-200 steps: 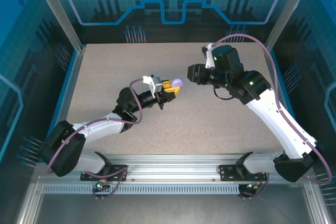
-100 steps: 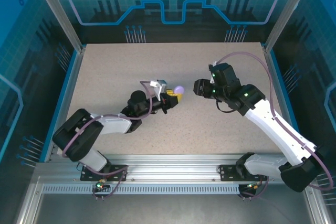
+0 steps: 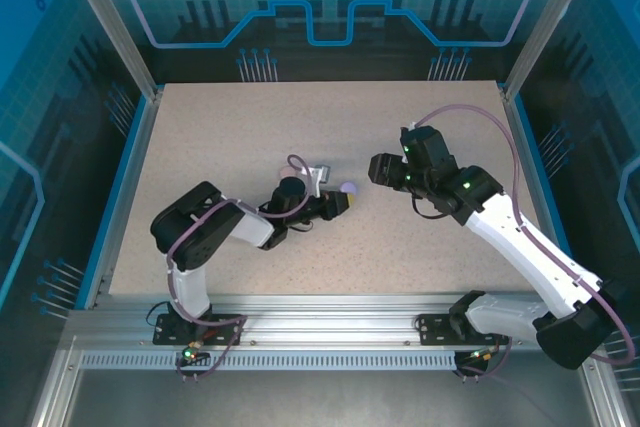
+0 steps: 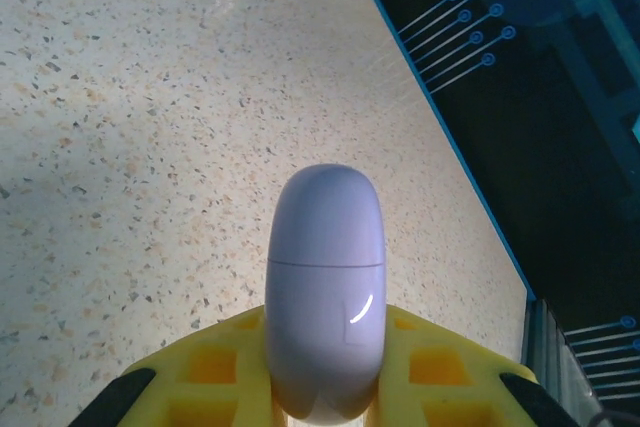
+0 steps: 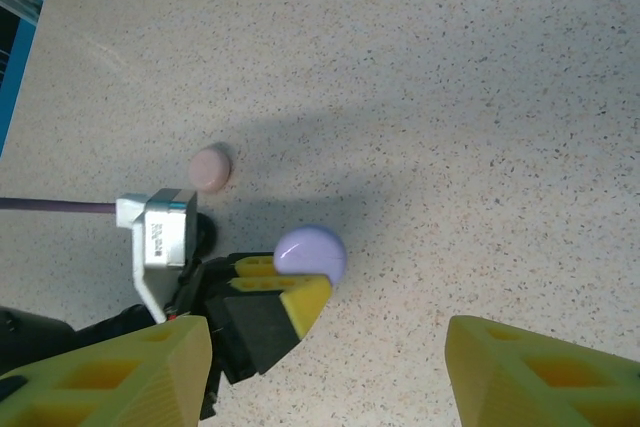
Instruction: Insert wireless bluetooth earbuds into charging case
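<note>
My left tool [image 5: 295, 283] is clamped on the lavender charging case [image 4: 325, 287]. The case is closed along its seam and sticks out past the yellow fingers [image 4: 215, 367], over the speckled tabletop [image 5: 480, 97]. My right tool [image 5: 330, 337] has its fingers wide apart, near the case but not touching it. Just beside the left tool, a small pale pink round piece [image 5: 211, 167] lies on the tabletop.
</note>
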`<state>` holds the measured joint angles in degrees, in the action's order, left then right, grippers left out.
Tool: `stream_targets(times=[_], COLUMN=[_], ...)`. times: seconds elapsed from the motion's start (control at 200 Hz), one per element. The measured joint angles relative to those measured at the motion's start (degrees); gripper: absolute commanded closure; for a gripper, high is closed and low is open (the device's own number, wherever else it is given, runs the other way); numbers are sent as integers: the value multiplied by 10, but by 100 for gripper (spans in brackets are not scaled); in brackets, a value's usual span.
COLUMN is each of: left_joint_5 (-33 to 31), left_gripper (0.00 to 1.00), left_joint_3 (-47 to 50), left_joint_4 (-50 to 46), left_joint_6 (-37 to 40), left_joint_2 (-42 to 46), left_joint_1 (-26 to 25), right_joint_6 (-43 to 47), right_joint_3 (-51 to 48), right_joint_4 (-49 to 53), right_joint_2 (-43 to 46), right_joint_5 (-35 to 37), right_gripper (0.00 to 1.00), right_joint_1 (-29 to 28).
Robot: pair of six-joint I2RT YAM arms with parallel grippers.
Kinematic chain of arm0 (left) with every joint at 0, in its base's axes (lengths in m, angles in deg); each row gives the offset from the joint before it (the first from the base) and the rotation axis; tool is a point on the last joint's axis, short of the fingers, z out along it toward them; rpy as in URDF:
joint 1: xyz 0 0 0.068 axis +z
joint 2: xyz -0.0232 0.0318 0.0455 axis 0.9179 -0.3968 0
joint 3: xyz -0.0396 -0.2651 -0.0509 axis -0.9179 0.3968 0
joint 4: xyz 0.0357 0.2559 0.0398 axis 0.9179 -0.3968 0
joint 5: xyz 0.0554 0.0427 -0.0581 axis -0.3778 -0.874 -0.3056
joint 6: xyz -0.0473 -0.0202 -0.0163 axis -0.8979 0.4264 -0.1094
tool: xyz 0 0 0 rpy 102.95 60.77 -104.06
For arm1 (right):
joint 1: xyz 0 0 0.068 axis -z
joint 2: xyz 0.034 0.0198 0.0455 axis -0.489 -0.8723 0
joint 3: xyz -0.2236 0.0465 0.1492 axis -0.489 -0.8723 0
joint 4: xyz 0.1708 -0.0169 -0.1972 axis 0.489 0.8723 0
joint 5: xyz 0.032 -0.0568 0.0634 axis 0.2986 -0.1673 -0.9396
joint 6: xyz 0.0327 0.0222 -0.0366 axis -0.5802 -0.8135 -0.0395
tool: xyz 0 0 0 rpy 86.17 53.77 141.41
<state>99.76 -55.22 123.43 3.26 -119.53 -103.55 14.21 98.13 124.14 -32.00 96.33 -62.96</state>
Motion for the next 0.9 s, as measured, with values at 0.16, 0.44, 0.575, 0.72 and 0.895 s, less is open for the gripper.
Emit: stream_targets(times=[0.16,0.44,0.575,0.72,0.895], left_joint_5=[-8,-22,-30,-31,-31], left_gripper=[92,83,75,63,56], left_joint_3=[-46,-88,-104,-119,-126], left_joint_4=[-79,-198,-240,-265,-279], left_joint_6=[-6,-12,-15,-18,-16], left_joint_2=[-9,-36,-40,-40,-36], left_joint_1=[0,0,0,-1,-4], right_joint_6=[0,0,0,0,1], right_joint_3=[0,1,5,10,19], right_joint_4=[0,1,2,2,5], right_joint_2=[0,5,5,5,6], right_joint_5=[3,6,10,16,17], right_gripper=[35,34,34,33,29], right_joint_1=[0,0,0,0,0])
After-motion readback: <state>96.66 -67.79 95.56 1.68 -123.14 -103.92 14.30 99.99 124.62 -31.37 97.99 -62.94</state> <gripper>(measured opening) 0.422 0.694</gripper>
